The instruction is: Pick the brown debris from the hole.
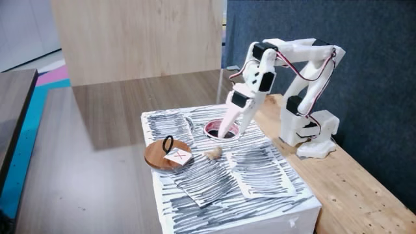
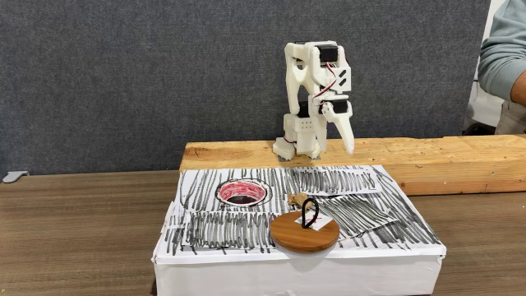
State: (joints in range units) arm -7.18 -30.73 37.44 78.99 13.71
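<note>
Scribbled white box [image 1: 260,179] carries the hole [image 1: 212,125], with debris [image 1: 212,153] just beside its rim. Claw [image 1: 225,133] hangs clear of the hole in a fixed view; I cannot tell whether its jaws are apart or together

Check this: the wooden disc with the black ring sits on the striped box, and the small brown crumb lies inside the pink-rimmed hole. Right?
Not quite. In a fixed view the brown crumb lies on the striped box top, outside the hole, between it and the wooden disc. The disc does sit on the box.
</note>
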